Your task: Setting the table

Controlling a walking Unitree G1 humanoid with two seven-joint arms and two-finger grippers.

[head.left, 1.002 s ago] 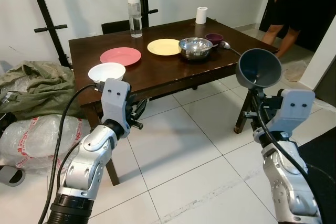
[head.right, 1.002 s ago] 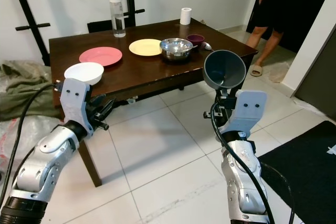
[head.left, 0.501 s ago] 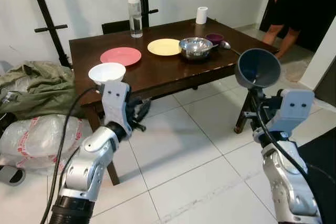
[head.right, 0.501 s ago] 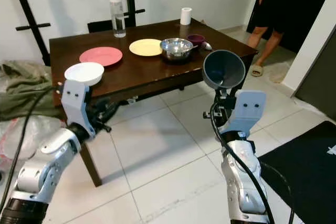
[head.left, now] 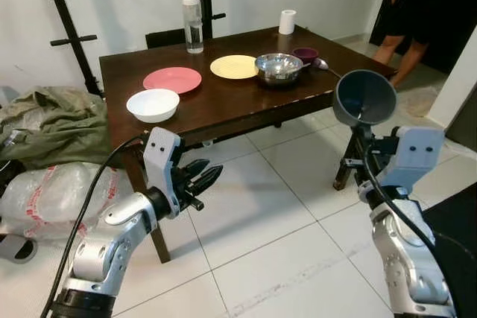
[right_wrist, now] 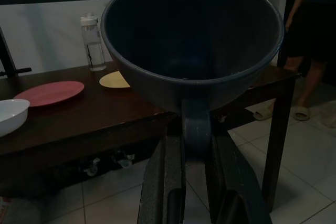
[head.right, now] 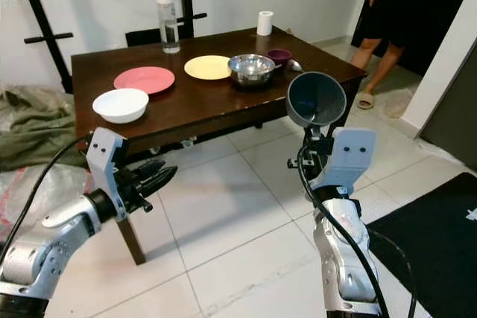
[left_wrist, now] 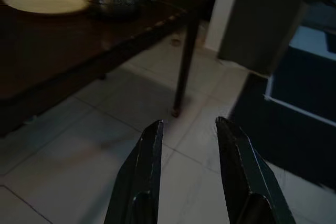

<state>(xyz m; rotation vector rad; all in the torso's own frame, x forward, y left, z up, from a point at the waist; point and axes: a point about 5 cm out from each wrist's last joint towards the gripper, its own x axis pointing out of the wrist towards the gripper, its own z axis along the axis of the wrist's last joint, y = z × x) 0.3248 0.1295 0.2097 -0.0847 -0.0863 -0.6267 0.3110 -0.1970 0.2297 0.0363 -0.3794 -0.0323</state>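
A dark blue bowl (head.left: 364,97) is gripped by the right gripper (right_wrist: 191,156) near the table (head.left: 223,102); the left gripper (head.left: 203,176) is held narrowly parted below its edge.

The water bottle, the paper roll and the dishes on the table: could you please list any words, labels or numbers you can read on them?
None can be read.
Water bottle: clear with a white cap, no legible label.
Paper roll: plain white, no print visible.
Pink plate, yellow plate, white bowl, steel bowl: unmarked.
Dark blue bowl held by the right tool: no marking visible.
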